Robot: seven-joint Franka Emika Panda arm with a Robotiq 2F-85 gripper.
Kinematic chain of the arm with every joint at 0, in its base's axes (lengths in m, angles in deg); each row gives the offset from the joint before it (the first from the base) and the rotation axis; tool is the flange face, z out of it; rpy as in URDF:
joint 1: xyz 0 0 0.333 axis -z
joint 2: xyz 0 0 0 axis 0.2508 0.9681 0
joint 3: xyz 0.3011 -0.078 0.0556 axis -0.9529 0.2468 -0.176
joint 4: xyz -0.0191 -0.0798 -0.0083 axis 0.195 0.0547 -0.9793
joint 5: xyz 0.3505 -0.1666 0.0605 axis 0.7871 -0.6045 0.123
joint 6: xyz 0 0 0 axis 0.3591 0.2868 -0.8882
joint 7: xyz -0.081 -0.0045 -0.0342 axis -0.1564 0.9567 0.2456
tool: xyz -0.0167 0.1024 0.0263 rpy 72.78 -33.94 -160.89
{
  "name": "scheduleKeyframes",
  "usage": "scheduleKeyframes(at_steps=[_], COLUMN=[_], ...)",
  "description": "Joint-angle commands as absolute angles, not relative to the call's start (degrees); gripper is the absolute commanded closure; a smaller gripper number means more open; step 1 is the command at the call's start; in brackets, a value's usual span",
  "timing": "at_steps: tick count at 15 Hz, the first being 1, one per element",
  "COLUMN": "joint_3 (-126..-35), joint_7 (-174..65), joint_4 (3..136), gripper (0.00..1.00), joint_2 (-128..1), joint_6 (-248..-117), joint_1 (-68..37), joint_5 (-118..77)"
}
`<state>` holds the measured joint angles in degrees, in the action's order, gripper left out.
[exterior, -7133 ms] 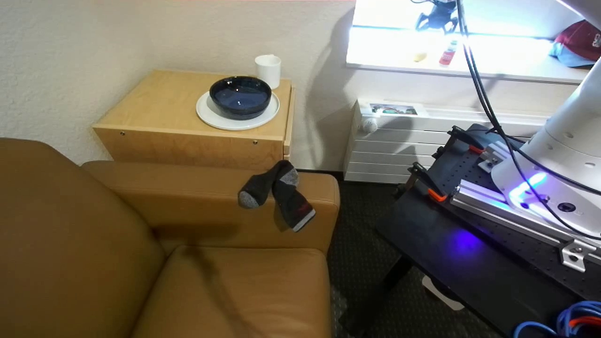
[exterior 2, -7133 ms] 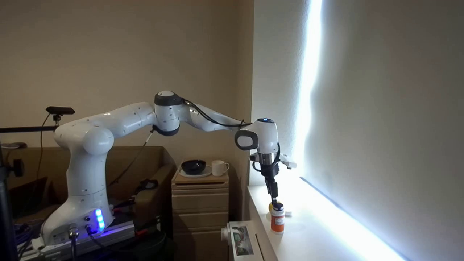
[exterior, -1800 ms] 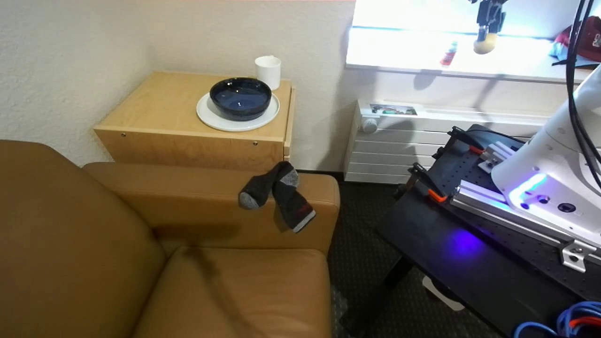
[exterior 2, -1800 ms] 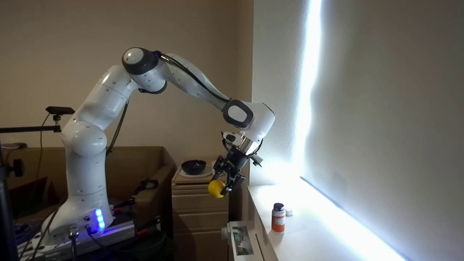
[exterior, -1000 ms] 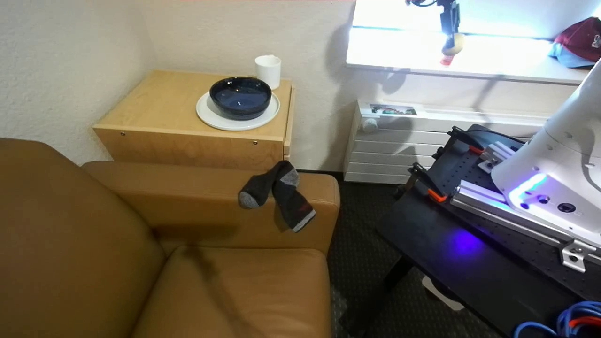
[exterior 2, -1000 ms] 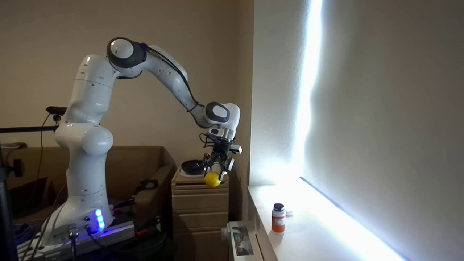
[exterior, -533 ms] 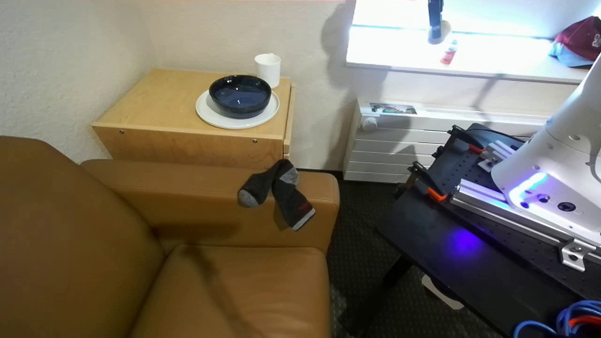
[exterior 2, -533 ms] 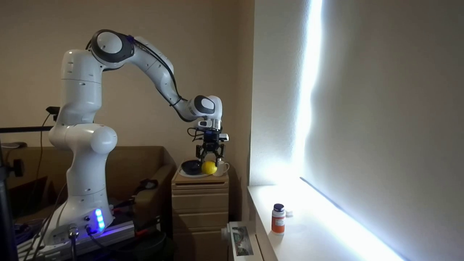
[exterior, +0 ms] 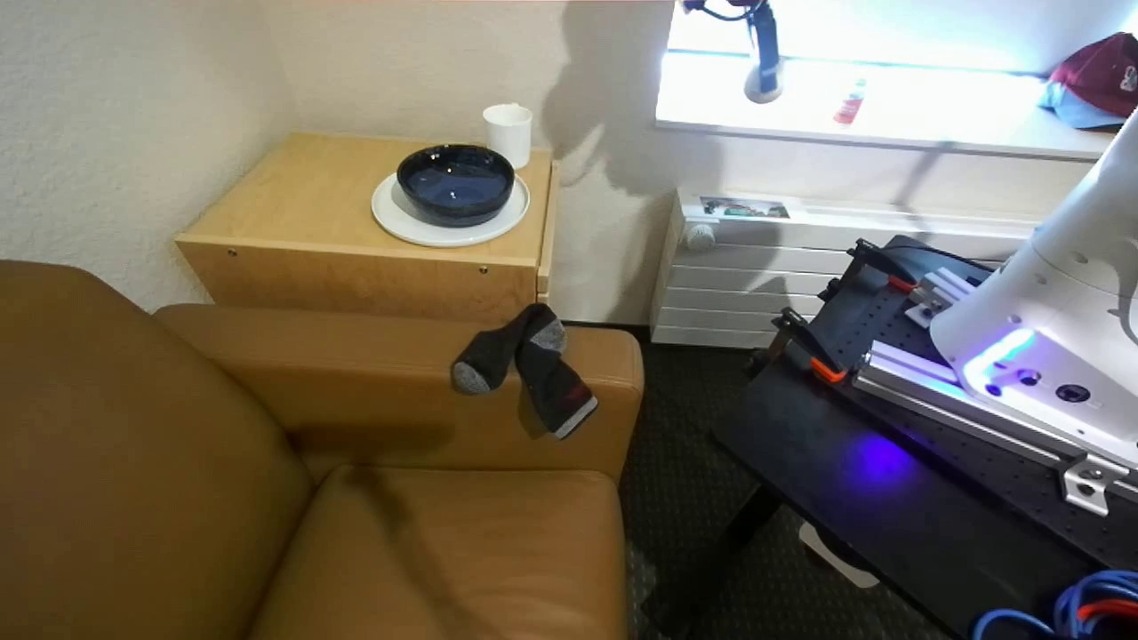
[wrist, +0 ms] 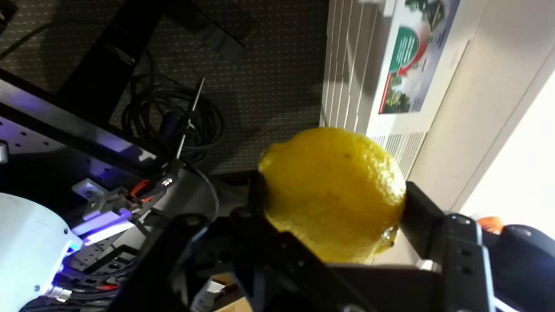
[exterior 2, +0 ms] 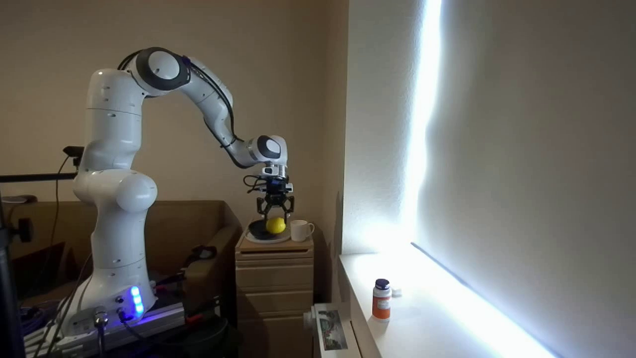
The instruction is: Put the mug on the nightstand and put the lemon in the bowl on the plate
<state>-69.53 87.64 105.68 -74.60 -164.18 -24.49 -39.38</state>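
My gripper [exterior 2: 276, 222] is shut on the yellow lemon [exterior 2: 276, 226] and holds it in the air. In the wrist view the lemon [wrist: 331, 190] sits between both fingers, with floor and radiator behind it. In an exterior view the lemon [exterior: 752, 87] appears right of the nightstand [exterior: 311, 196], apart from it. The dark blue bowl [exterior: 455, 185] stands upright on the white plate [exterior: 391, 218] on the nightstand. The white mug [exterior: 508, 138] stands beside them near the wall. In an exterior view the lemon overlaps part of the bowl [exterior 2: 257, 229]; the mug [exterior 2: 299, 230] shows fully.
A brown sofa [exterior: 400, 409] with a dark sock [exterior: 556, 382] on its arm stands before the nightstand. A radiator [exterior: 756, 276] is below the windowsill [exterior 2: 422, 318], which holds a bottle [exterior 2: 381, 301]. A cap [exterior: 1098, 80] lies there too. Walls meet behind the nightstand.
The lemon lay on the windowsill and is now in my gripper. Over the last second, arm and lemon have moved left in both exterior views. Mug, bowl and plate have not moved.
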Motion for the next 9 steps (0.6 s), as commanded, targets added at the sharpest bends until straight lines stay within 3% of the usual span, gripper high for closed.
scheduleKeyframes(at_steps=[1, 5, 6, 9], joint_3=[-80.4, -87.5, -87.7, -88.6], joint_7=[87.6, 82.4, 87.0, 84.7], joint_4=[101.5, 96.6, 98.5, 96.7], gripper=[0.5, 0.5, 0.25, 0.25], joint_2=[-72.6, -72.4, -72.7, -72.7], joint_6=[-162.9, -166.9, -164.9, -165.3], joint_1=[-25.4, -26.5, -26.6, -26.8], joint_5=[-40.3, -39.3, -39.6, -39.5])
